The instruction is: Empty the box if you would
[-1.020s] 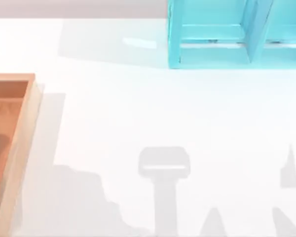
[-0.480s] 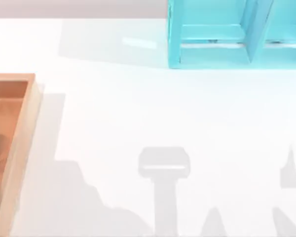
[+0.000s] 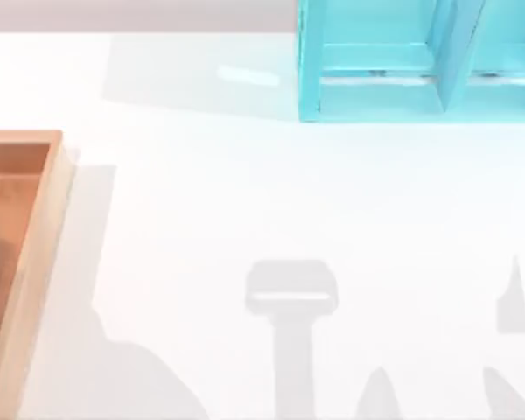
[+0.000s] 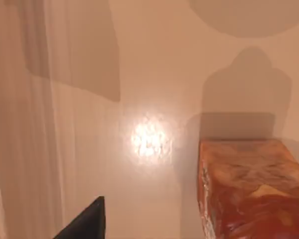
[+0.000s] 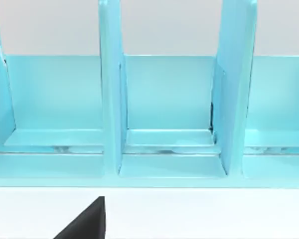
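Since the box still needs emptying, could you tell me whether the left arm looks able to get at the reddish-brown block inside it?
Probably yes: the left wrist view looks down onto the box floor, with the reddish-brown block close below and nothing covering it.

Top view overhead; wrists close on box (image 3: 35, 227), shelf (image 5: 164, 99).

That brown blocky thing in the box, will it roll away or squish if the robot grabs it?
Probably not. The brown block on the box floor has flat faces and square edges, so it should slide rather than roll. It looks solid, so likely stiff. Its glossy surface might be a little slippery for the left tool.
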